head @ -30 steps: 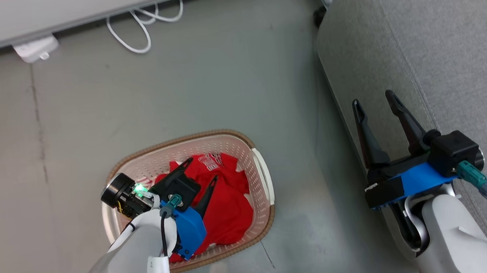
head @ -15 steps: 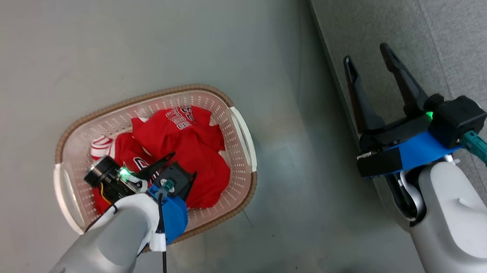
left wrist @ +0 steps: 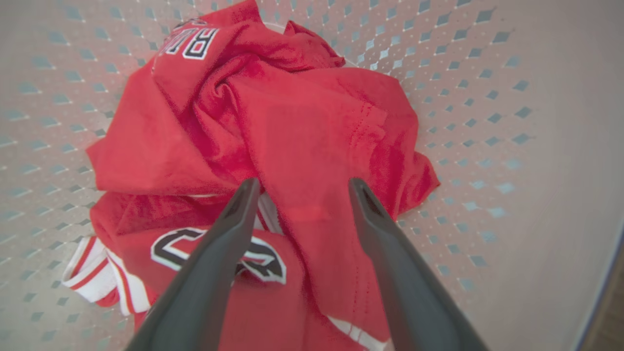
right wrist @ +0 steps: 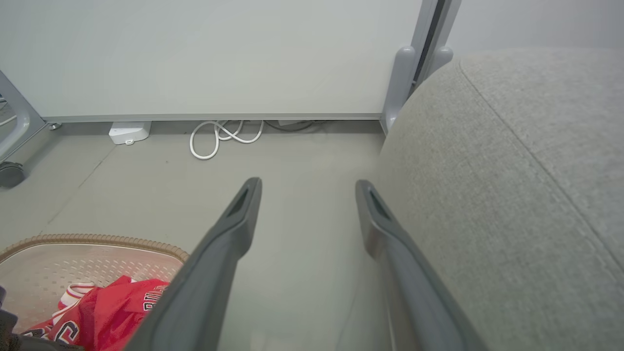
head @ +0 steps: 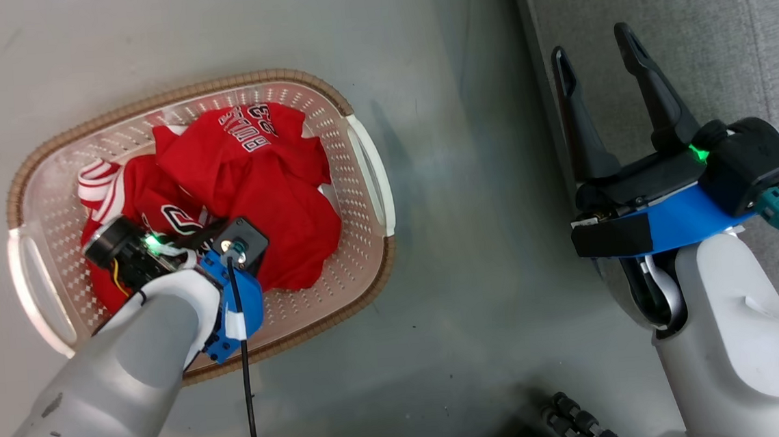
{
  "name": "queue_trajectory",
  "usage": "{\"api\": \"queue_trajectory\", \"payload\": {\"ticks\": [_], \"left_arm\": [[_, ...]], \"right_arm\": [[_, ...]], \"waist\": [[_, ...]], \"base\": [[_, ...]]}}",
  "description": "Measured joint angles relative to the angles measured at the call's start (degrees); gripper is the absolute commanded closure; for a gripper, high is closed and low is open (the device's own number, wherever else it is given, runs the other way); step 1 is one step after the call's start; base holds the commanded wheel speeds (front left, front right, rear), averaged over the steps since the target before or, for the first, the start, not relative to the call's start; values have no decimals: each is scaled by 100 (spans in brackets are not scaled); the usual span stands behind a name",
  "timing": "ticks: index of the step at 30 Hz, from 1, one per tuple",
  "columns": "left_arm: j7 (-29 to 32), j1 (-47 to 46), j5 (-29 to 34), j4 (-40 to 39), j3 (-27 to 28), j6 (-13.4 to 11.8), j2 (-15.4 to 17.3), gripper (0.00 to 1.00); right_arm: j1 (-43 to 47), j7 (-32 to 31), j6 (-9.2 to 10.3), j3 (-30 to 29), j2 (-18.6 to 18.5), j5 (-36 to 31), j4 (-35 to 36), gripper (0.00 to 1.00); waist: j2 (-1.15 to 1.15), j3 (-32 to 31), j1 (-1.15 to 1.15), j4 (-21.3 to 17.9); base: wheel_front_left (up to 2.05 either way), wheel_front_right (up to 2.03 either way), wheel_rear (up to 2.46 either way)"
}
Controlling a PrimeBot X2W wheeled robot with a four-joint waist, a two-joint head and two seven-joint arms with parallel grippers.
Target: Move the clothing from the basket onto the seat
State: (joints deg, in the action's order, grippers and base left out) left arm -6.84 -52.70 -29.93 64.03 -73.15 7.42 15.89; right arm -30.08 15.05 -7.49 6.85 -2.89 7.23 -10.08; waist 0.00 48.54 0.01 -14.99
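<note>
- Head view: from high up, aimed almost straight down at the floor (head: 418,38), basket (head: 376,178) at left, seat (head: 690,5) at right.
- Left wrist view: very near, aimed down into the basket along the left gripper (left wrist: 303,184), close above the clothing (left wrist: 292,122).
- Right wrist view: low, facing out across the floor toward a wall panel (right wrist: 219,53), beside the seat.
- Shared by all three: basket and clothing.
</note>
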Motion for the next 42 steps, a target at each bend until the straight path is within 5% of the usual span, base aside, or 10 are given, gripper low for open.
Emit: {"api": "queue_trajectory", "payload": {"ticks": [16, 18, 19, 42], "left_arm": [[879, -358, 130, -1, -16, 0, 98, 0], [914, -367, 293, -33, -18, 0, 82, 87], [891, -367, 328, -47, -18, 0, 77, 100], [170, -151, -37, -432, -16, 0, -303, 100]], "right_arm": [[-173, 0, 0, -25, 0, 90, 182, 0], [-182, 0, 0, -27, 0, 98, 188, 0], [-194, 0, 0, -33, 0, 98, 188, 0], [-147, 0, 0, -130, 2, 31, -157, 0]], "waist": [[0, 748, 0, -61], [0, 769, 0, -57], [0, 775, 0, -52], [0, -10, -1, 280]], "base": [[0, 0, 0], [0, 0, 0], [0, 0, 0], [0, 0, 0]]}}
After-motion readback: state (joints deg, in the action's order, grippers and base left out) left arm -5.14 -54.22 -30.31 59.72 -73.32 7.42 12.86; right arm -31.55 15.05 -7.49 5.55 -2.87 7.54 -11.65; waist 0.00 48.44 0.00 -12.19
